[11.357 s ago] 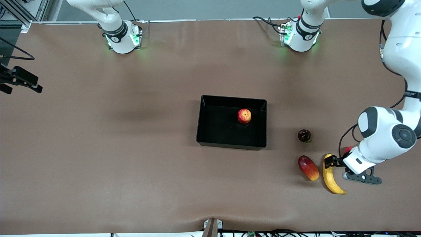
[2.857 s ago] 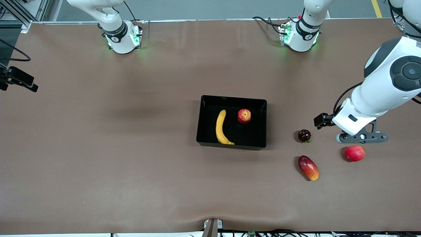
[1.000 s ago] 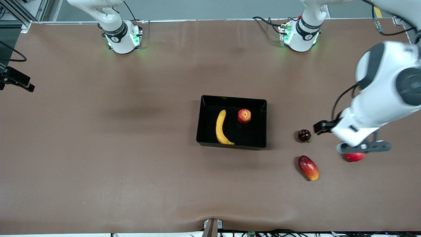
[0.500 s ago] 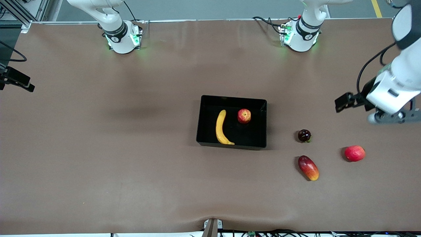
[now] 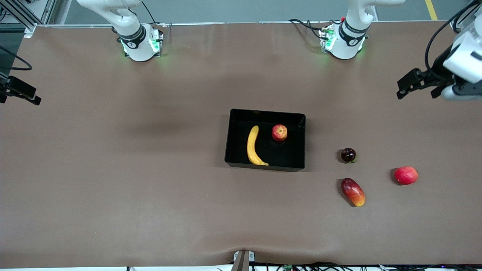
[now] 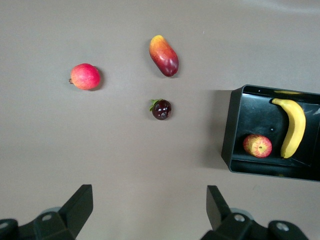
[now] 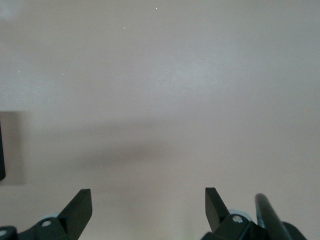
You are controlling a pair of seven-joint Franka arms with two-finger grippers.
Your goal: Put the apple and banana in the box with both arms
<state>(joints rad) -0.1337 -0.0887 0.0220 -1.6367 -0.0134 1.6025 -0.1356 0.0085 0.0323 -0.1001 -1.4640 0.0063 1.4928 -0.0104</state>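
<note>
Both arms are largely cut off by the frame edges. The left gripper (image 5: 418, 83) hangs with fingers spread and empty above bare table at the left arm's end, well apart from the box (image 5: 237, 150). The right gripper (image 7: 148, 207), also spread and empty, is over bare brown table at the right arm's end. The glossy shallow black box holds the curved yellow banana (image 5: 253, 146) beside the streaked red apple (image 5: 279, 132). Outside lie a dark maroon fruit (image 5: 348, 154), an elongated red-and-yellow fruit (image 5: 353, 191) and a plain red fruit (image 5: 406, 175).
</note>
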